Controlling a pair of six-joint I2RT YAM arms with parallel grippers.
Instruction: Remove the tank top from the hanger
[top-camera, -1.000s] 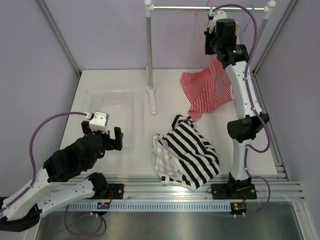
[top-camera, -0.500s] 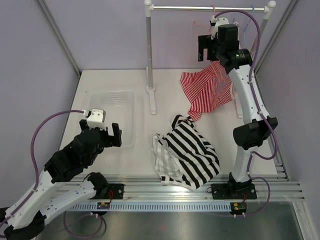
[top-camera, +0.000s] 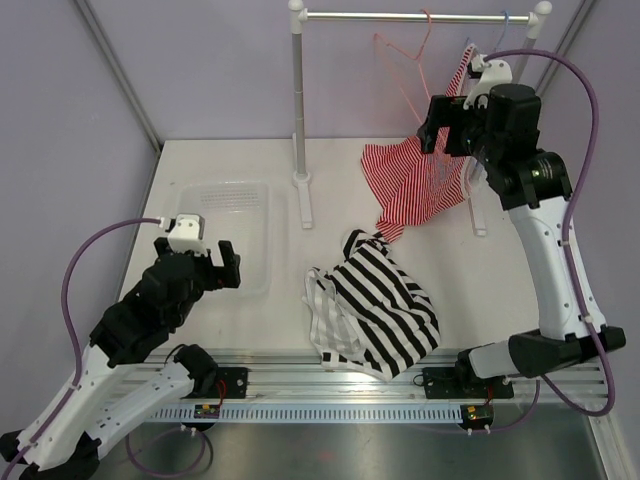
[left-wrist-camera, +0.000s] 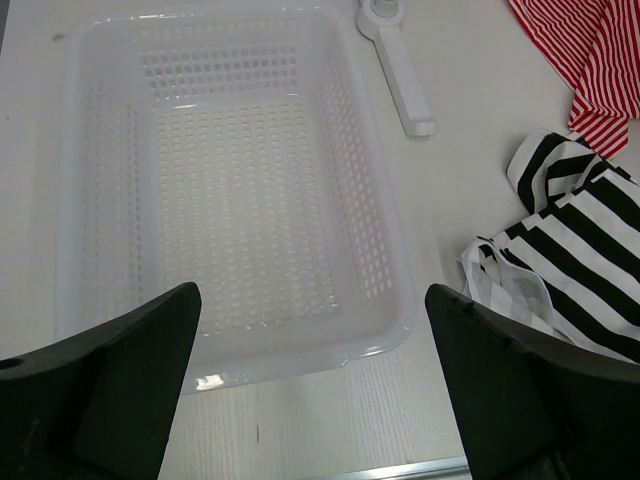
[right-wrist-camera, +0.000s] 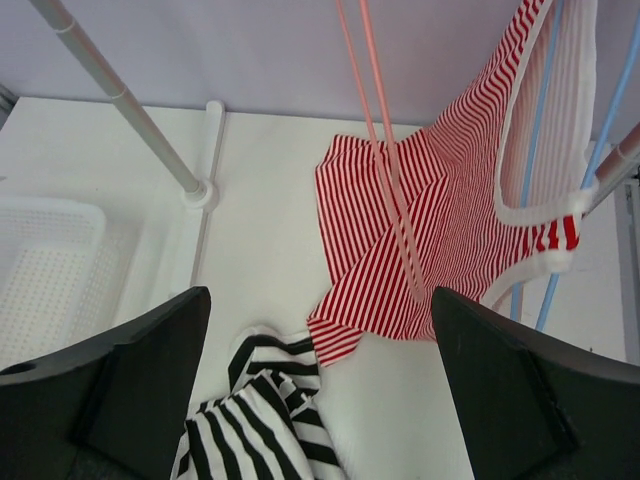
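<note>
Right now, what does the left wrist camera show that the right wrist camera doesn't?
Only the left wrist view shows the whole white basket, with nothing in it. Only the right wrist view shows the bare pink hanger and the blue hanger carrying the red-striped top. Both show the black-and-white tank top lying on the table, a piece of that red-striped top, and the rack's foot.

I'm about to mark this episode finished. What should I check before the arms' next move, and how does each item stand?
1. tank top off the hanger: ok, it lies crumpled on the table.
2. Hanger bare, hooked on the rail: ok.
3. right gripper open, holding nothing: ok.
4. left gripper open, holding nothing, above the basket: ok.
5. red-striped top on its blue hanger: ok.
</note>
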